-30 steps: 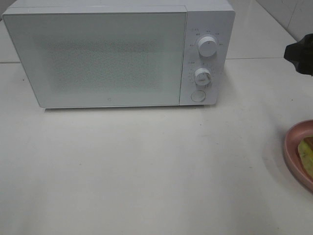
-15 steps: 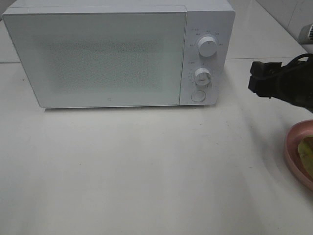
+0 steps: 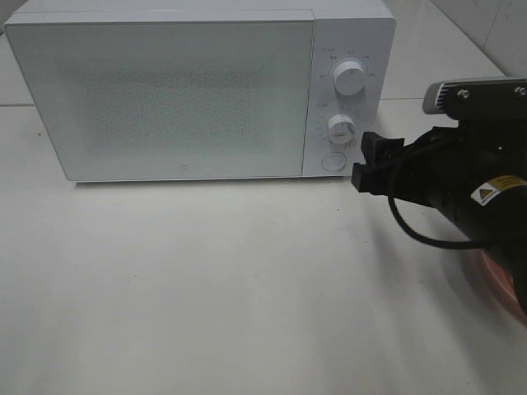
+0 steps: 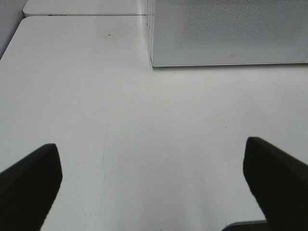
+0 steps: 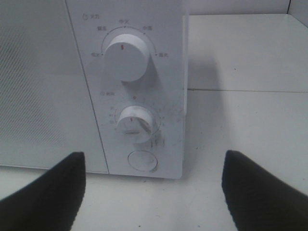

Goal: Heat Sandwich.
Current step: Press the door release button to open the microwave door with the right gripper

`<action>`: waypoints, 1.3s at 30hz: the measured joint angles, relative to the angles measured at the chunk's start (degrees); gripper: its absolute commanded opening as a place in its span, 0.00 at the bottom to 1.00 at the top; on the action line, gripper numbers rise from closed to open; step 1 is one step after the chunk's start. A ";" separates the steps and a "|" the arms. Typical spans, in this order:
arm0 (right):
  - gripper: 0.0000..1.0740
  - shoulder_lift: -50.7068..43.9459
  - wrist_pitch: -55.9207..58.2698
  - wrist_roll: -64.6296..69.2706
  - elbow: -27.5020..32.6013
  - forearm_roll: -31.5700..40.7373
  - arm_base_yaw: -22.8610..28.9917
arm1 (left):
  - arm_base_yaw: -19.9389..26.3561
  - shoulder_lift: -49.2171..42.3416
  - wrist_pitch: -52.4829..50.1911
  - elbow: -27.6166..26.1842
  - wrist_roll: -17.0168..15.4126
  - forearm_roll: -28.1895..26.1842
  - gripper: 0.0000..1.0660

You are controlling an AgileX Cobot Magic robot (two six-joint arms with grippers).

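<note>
The white microwave (image 3: 198,90) stands at the back of the table with its door shut. My right gripper (image 3: 364,160) is open and empty, just in front of the control panel, close to the round door button (image 3: 333,161). The right wrist view shows that gripper (image 5: 154,187) facing the button (image 5: 142,161), below the lower knob (image 5: 134,124) and the upper knob (image 5: 125,57). Only a blurred edge of the pink plate (image 3: 487,278) shows under the right arm; the sandwich is hidden. My left gripper (image 4: 154,187) is open and empty over bare table, out of the exterior high view.
The microwave's front left corner (image 4: 153,62) lies ahead of the left gripper. The white table (image 3: 206,280) stretches out in front of the microwave. A tiled wall shows at the back right.
My right arm has swung in from the right edge toward the microwave's control panel and now covers most of the pink plate and the sandwich. The microwave has not changed.
</note>
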 measured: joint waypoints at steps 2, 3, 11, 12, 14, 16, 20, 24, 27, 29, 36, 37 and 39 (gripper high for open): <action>0.70 2.06 -1.78 0.00 -0.06 2.41 2.75 | 0.00 0.00 0.00 0.00 0.00 0.00 0.91; 0.70 2.75 -2.23 0.00 -0.06 3.32 3.72 | 0.00 0.00 0.00 0.00 0.00 0.00 0.91; 0.70 6.07 -4.53 -0.06 -0.06 10.26 9.97 | 0.00 0.00 0.00 0.00 0.00 0.00 0.91; 0.70 6.13 -4.70 -0.06 -0.06 10.71 10.31 | 0.00 0.00 0.00 0.00 0.00 0.00 0.91; 0.70 6.13 -4.87 -0.06 -0.06 11.12 10.54 | 0.00 0.00 0.00 0.00 0.00 0.00 0.91; 0.70 6.13 -5.16 -0.06 -0.06 11.69 10.89 | 0.00 0.00 0.00 0.00 0.00 0.00 0.91; 0.70 6.13 -5.21 0.92 -0.06 11.69 10.94 | 0.00 0.00 0.00 0.00 0.00 0.00 0.91; 0.70 6.13 -5.21 5.73 -0.06 11.80 10.94 | 0.00 0.00 0.00 0.00 0.00 0.00 0.91; 0.70 6.13 -5.21 12.09 -0.06 11.86 10.94 | 0.00 0.00 0.00 0.00 0.00 0.00 0.91; 0.69 6.13 -5.21 14.73 -0.06 11.86 10.94 | 0.00 0.00 0.00 0.00 0.00 0.00 0.91; 0.64 6.13 -5.21 39.48 -0.06 11.92 10.94 | 0.00 0.00 0.00 0.00 0.00 0.00 0.91; 0.63 6.13 -5.21 42.28 -0.06 11.92 10.94 | 0.00 0.00 0.00 0.00 0.00 0.00 0.91; 0.61 6.13 -5.21 49.45 -0.06 11.92 10.94 | 0.00 0.00 0.00 0.00 0.00 0.00 0.91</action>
